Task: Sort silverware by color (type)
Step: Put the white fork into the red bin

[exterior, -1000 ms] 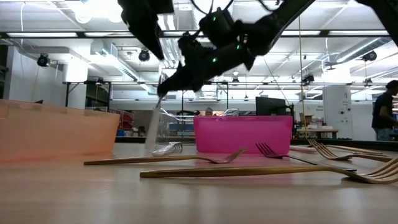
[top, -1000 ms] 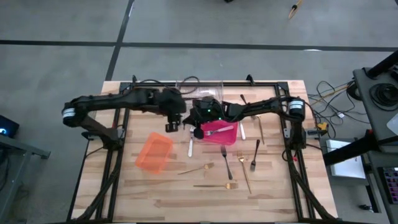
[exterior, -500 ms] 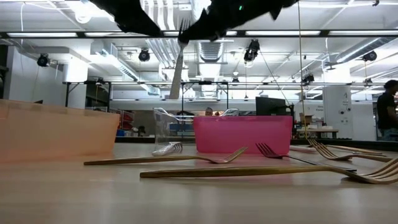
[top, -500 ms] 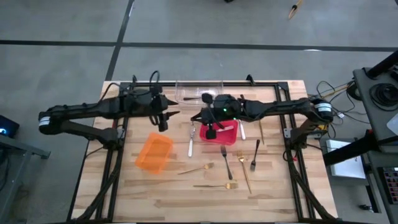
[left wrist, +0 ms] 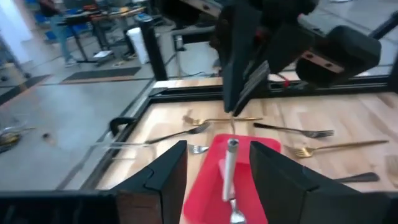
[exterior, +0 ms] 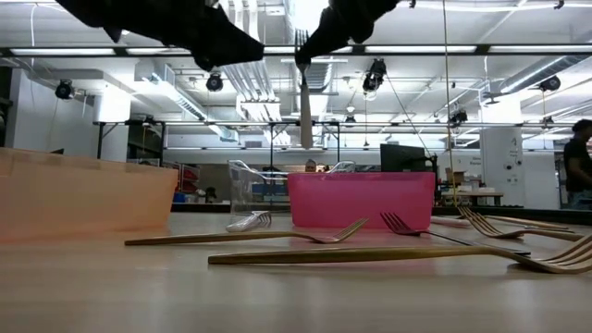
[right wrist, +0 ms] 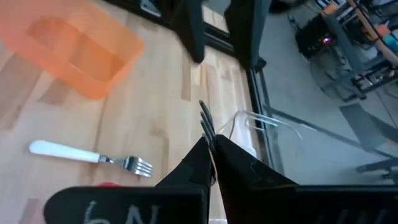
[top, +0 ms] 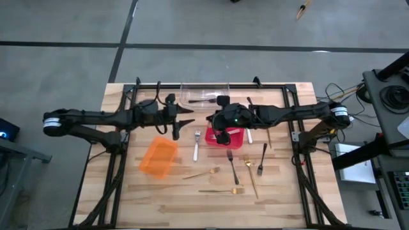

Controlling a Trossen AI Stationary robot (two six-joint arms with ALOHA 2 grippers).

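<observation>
My right gripper (top: 211, 119) hangs high over the table by the red bin's (top: 235, 136) far left corner, shut on a silver-grey fork (exterior: 304, 102). My left gripper (left wrist: 221, 180) faces it from the table's left, level and open, with nothing between its fingers. Other silverware lies flat on the wood: a white-handled fork (top: 196, 146), black forks (top: 231, 165) (top: 262, 160) and gold forks (top: 202, 173) (top: 221, 190). A silver utensil (left wrist: 229, 175) lies in the red bin. My right gripper pinches the fork between its two fingers just below the tines (right wrist: 203, 118), which stick out past the fingertips. The handle (exterior: 304, 111) hangs straight down below the fingers, clear of the table and the bin.
An orange bin (top: 158, 157) stands at the near left. A clear bin (top: 204, 92) at the far edge holds a dark utensil (top: 203, 100). More gold utensils (top: 250, 176) (top: 269, 132) lie at the right. A black frame (top: 192, 85) borders the table.
My right gripper has risen with the fork, whose handle hung slanted close to the table and now hangs upright, high up. My left gripper has stayed about where it was and tipped up from pointing down to about level.
</observation>
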